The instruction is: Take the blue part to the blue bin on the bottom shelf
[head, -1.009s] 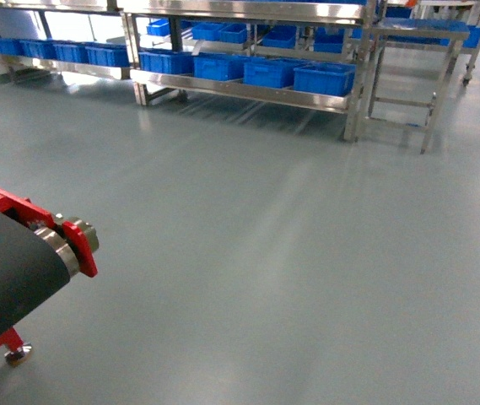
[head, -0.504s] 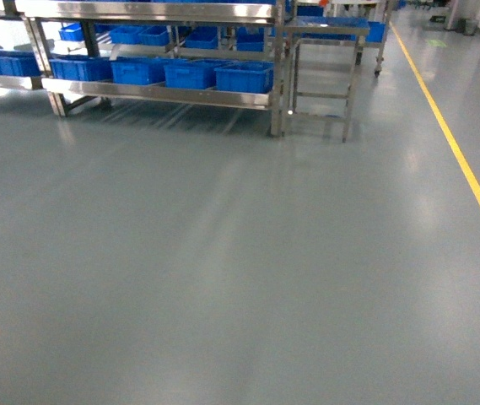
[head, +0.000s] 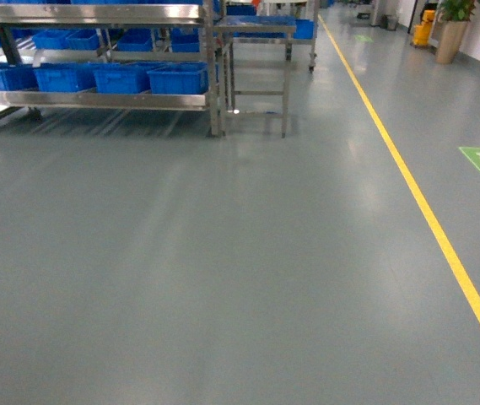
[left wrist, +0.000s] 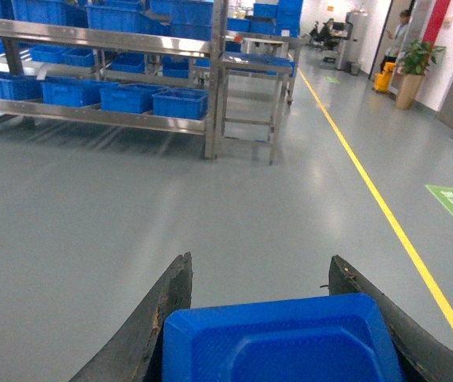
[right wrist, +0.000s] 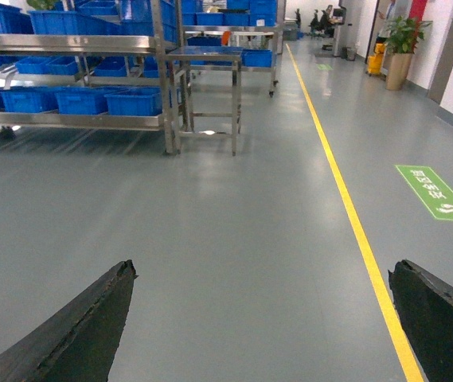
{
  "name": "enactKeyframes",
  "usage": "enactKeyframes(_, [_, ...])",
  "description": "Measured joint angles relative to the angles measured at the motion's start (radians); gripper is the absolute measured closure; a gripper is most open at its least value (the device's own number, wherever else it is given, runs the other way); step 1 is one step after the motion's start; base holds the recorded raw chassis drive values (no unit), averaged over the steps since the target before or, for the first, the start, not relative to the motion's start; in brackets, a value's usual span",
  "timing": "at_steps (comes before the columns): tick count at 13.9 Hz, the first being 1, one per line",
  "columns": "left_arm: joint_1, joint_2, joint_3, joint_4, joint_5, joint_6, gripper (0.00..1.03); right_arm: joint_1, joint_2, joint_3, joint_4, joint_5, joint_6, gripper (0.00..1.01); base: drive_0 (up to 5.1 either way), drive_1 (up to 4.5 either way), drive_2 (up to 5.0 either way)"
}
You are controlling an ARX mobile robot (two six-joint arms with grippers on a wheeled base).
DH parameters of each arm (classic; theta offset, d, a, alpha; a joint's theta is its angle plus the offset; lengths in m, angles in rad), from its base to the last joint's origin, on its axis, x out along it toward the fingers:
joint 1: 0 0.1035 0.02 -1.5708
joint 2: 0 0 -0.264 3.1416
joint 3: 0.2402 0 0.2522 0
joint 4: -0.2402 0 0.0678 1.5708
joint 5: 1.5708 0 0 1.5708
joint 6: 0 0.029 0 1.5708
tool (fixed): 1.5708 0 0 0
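Two grippers are riding forward: left gripper [left wrist: 262, 318], jaws closing on a bright blue part [left wrist: 278, 338]; right gripper [right wrist: 262, 318], jaws spread, empty. Bottom shelf [head: 96, 99] with blue bins [head: 178, 79] is lying far left; steering toward it squarely would help.

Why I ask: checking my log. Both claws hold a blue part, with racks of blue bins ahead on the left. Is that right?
No. The right claw is open and empty, as the right wrist view shows; only the left claw holds a blue part. The racks of blue bins are ahead on the left.
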Motion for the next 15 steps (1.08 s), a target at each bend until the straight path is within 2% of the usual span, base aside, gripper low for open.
enactKeyframes(6, [0.000, 0.000, 0.000, 0.000, 0.000, 0.000, 0.59, 0.000, 0.000, 0.000, 0.000, 0.000, 0.000, 0.03, -1.5, -1.54, -1.5])
enactKeyframes(11, [0.001, -0.001, 0.000, -0.001, 0.000, 0.000, 0.59, 0.000, 0.000, 0.000, -0.004, 0.000, 0.000, 0.03, -0.1, -0.07, -0.1])
enactKeyframes(15, [0.001, -0.002, 0.000, 0.000, 0.000, 0.000, 0.59, 0.000, 0.000, 0.000, 0.000, 0.000, 0.000, 0.03, -0.1, 4.05, -4.2])
